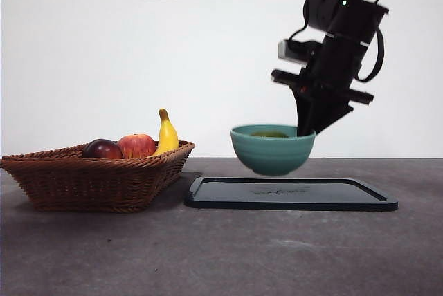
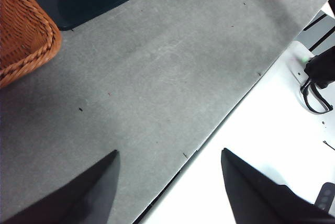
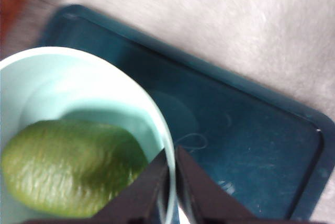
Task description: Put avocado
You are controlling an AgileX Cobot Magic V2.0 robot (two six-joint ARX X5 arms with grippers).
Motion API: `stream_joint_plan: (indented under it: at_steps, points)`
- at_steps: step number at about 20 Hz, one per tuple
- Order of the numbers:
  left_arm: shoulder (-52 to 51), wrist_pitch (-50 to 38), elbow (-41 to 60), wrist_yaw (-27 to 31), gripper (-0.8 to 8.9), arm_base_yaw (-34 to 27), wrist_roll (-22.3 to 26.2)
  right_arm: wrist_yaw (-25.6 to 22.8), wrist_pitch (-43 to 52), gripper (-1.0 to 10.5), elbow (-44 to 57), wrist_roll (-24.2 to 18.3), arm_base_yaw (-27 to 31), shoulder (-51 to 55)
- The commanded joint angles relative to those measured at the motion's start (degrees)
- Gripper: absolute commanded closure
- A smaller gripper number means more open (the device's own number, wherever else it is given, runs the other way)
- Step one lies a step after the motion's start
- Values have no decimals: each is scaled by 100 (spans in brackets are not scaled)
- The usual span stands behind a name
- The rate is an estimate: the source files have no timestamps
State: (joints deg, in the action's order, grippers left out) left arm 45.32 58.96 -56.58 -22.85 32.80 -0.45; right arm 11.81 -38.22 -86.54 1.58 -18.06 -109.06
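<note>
the right gripper (image 1: 308, 130) pinches the rim of a teal bowl (image 1: 271, 154) between its jaws, one inside and one outside the wall, holding the bowl in the air just above a dark tray (image 1: 291, 196). the avocado (image 3: 68, 166) lies inside the bowl. the left gripper (image 2: 167, 182) hovers with jaws spread over the grey table (image 2: 157, 77), near a wicker basket (image 1: 90, 178) holding a banana (image 1: 166, 135), a red apple (image 1: 136, 145) and a dark purple-red fruit (image 1: 102, 149).

Avocado (image 3: 70, 169) in bowl (image 1: 273, 149) above tray (image 1: 291, 194), basket (image 1: 97, 175) left
</note>
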Motion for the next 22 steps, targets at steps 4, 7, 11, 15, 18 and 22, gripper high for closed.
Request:
stream_joint_plan:
  at_steps: [4, 7, 11, 15, 18, 22]
  points:
    - [33, -28, -68, -31, 503, 26, 109, 13, 105, 941, -155, -44, 48, -369]
    - [33, -24, -68, -31, 503, 26, 107, 11, 63, 941, -153, -57, 66, -466]
    - [33, -22, -68, -31, 503, 26, 107, -11, 55, 933, -153, 13, 63, -555]
    - [33, -24, -68, -31, 503, 26, 111, -140, 2, 738, -157, 234, 66, -492]
    - [33, -24, -68, -31, 503, 26, 109, -142, -101, 738, -181, 247, 66, -66]
    - [33, -33, -68, -31, 503, 26, 111, -26, -761, 738, -247, 153, 44, 1128]
